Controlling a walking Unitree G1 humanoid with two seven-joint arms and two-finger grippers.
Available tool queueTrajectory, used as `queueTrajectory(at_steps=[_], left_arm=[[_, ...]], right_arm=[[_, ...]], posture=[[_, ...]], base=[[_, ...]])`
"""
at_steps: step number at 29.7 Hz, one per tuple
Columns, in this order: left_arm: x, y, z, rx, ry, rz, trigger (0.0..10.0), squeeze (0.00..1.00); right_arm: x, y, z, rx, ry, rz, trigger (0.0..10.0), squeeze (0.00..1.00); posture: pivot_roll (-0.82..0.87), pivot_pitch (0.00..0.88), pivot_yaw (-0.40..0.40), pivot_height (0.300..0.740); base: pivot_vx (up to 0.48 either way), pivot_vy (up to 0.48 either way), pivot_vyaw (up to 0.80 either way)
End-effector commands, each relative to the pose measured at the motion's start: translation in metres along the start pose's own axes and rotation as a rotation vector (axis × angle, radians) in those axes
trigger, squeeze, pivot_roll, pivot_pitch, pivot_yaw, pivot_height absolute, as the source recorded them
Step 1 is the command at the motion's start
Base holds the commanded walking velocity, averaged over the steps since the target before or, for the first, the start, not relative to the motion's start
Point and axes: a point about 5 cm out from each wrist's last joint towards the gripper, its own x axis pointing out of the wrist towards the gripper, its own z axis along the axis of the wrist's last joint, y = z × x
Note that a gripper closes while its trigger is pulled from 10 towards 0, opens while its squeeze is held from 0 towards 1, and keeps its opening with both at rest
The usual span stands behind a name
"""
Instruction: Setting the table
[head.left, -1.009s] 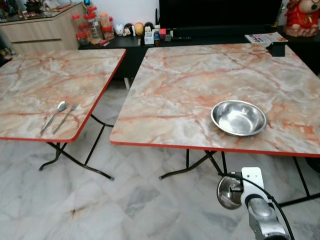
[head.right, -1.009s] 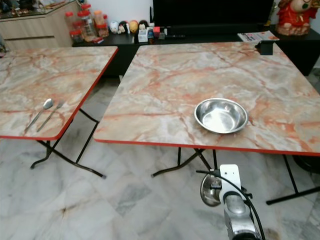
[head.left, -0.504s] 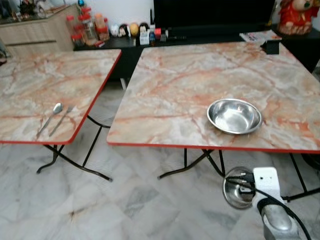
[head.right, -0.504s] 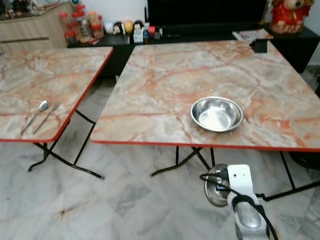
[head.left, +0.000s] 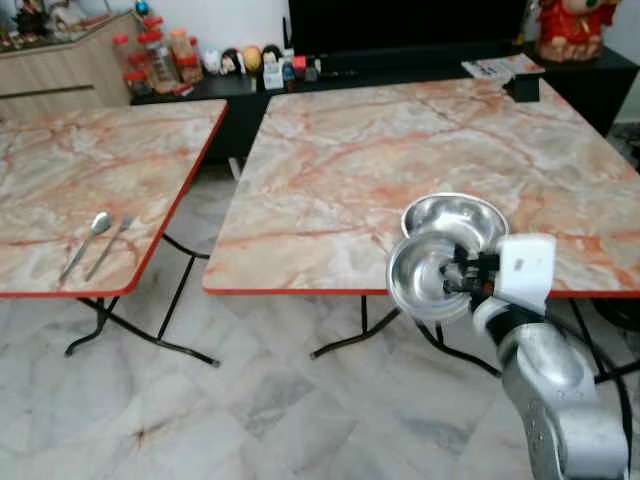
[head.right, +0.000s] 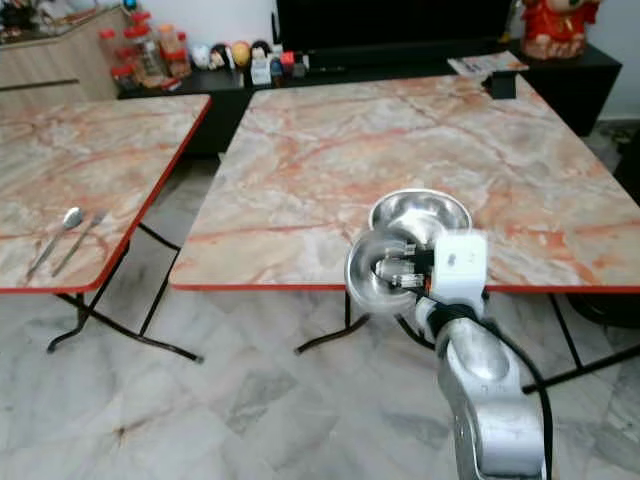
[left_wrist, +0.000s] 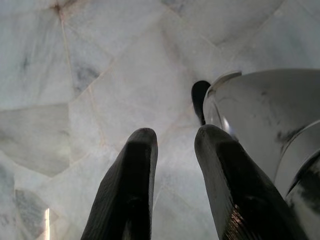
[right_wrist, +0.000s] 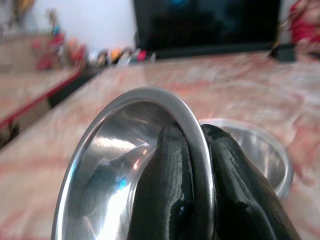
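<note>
Right end effector (head.left: 462, 281) holds up a shiny bowl (head.left: 428, 278) by its rim.

The bowl is tipped on its side, at the front edge of the big desk (head.left: 400, 160), just before a second bowl (head.left: 455, 218) on the desk. A spoon (head.left: 88, 240) and fork (head.left: 110, 245) lie on the other desk (head.left: 90, 170). The left end effector (left_wrist: 175, 165) hangs over the floor (left_wrist: 75, 75), fingers a little apart. No writing can be read.

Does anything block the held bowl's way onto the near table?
Partly. The bowl in the right end effector sits at the table's near edge, right in front of a second bowl already there. The tabletop beside that bowl is open.
</note>
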Motion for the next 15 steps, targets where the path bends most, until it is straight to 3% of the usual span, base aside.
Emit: queueTrajectory(at_steps=[1,4,7,8,12,15], left_arm=[[-0.001,0.004,-0.003,0.024,0.015,0.007,10.0,0.0],[-0.001,0.004,-0.003,0.02,0.011,0.009,10.0,0.0],[-0.001,0.004,-0.003,0.02,0.009,0.011,10.0,0.0],[-0.001,0.004,-0.002,0.021,0.008,0.012,10.0,0.0],[-0.002,0.005,-0.002,0.023,0.003,0.014,10.0,0.0],[-0.002,0.006,-0.002,0.026,0.0,0.017,10.0,0.0]], right_arm=[[0.008,-0.012,-0.009,0.082,0.042,-0.096,10.0,0.0],[0.028,-0.015,-0.004,0.199,0.014,-0.16,10.0,0.0],[0.044,-0.014,-0.002,0.23,0.011,-0.197,10.0,0.0],[0.053,-0.013,-0.002,0.28,0.012,-0.223,10.0,0.0],[0.069,-0.003,0.001,0.297,0.008,-0.194,10.0,0.0],[0.08,0.004,0.0,0.362,0.012,-0.183,10.0,0.0]], posture=[[-0.18,0.0,0.099,0.736],[-0.18,0.0,0.104,0.736],[-0.18,0.0,0.104,0.736],[-0.17,0.0,0.108,0.736],[-0.16,0.0,0.107,0.736],[-0.15,0.0,0.108,0.736]], base=[[0.0,0.0,0.0],[0.0,0.0,0.0],[0.0,0.0,0.0],[0.0,0.0,0.0],[0.0,0.0,0.0],[0.0,0.0,0.0]])
